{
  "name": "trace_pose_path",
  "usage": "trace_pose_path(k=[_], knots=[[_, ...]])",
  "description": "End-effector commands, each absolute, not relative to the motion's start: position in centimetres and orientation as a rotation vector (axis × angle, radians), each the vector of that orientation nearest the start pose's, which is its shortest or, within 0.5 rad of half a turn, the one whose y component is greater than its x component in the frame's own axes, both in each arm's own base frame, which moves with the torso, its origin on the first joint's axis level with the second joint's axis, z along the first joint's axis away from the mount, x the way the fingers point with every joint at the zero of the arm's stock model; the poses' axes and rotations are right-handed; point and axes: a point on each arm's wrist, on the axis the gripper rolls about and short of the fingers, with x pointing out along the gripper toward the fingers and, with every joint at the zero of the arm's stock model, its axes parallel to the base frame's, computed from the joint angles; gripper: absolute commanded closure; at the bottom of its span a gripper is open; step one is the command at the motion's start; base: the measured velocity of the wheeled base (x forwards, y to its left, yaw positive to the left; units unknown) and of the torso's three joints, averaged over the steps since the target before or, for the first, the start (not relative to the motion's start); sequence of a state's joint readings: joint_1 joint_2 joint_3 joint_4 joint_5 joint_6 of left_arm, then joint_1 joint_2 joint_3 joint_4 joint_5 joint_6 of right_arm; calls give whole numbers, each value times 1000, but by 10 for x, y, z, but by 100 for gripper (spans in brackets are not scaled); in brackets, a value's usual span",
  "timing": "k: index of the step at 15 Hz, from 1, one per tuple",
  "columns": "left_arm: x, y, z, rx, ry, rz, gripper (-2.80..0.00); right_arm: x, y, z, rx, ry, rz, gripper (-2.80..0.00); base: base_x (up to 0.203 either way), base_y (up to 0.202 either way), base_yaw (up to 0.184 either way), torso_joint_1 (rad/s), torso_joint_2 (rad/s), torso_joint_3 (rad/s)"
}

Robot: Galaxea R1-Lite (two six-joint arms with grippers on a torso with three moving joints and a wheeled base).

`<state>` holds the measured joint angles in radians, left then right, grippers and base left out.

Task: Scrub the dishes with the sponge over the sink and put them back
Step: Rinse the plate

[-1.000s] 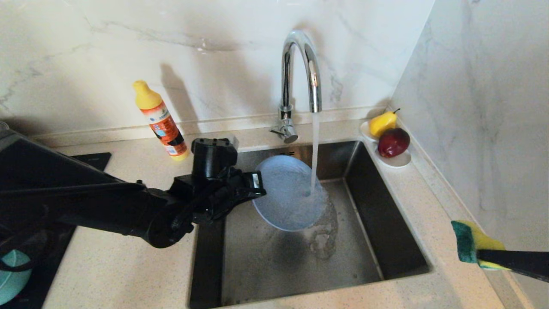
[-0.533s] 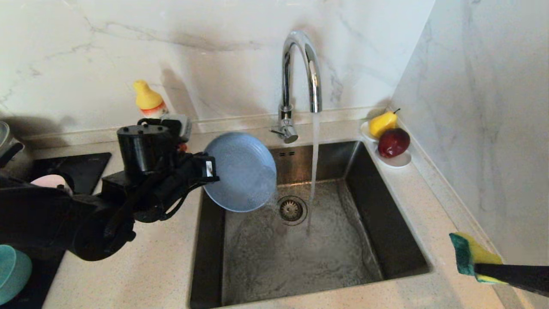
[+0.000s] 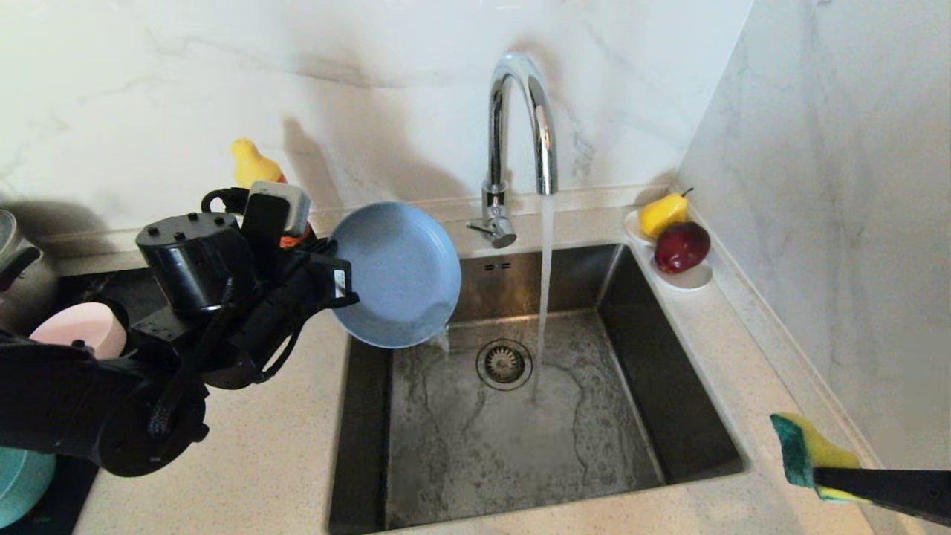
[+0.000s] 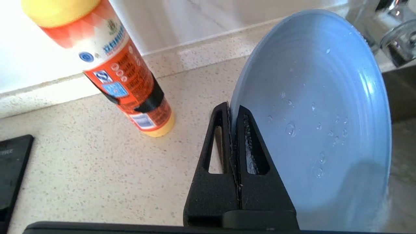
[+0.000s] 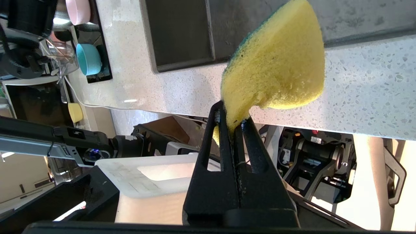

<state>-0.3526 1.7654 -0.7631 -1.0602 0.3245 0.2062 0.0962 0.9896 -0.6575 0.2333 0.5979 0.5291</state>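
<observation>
My left gripper [image 3: 343,286] [image 4: 232,109] is shut on the rim of the wet grey-blue plate [image 3: 397,273] [image 4: 312,113], holding it tilted on edge above the sink's [image 3: 669,371] left rim. At the bottom right, over the counter, my right gripper [image 3: 821,475] [image 5: 232,115] is shut on the yellow sponge [image 3: 806,448] [image 5: 276,68], green side facing the sink. A pale pink bowl [image 3: 78,329] and a teal bowl [image 3: 22,487] sit at the far left, partly hidden by my left arm. The tap [image 3: 520,141] runs into the basin near the drain strainer [image 3: 504,364].
An orange detergent bottle [image 3: 256,174] [image 4: 120,71] stands on the counter behind my left gripper. A white dish [image 3: 691,276] with a yellow pear [image 3: 663,213] and a red apple [image 3: 681,247] sits at the sink's back right corner. A metal pot [image 3: 18,267] and black hob [image 3: 141,286] are at left.
My left arm has lifted the plate out from under the running water and carried it left and up, over the sink's left rim. The right gripper with the sponge has sunk slightly.
</observation>
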Motion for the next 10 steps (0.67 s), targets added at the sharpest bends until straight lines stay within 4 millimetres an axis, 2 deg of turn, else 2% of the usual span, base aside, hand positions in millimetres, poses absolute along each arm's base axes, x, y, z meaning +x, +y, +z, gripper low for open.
trace_pose_path(k=[1,8,10], knots=[[299,-102,204,181,-94,-23,0,106,23,210,643,740,514,0,0,0,0,0,0,0],[297,-101,203,186,-89,-29,0,109,24,208,646,744,526,0,0,0,0,0,0,0],[302,-87,202,178,-73,14,0,110,24,208,646,743,527,0,0,0,0,0,0,0]])
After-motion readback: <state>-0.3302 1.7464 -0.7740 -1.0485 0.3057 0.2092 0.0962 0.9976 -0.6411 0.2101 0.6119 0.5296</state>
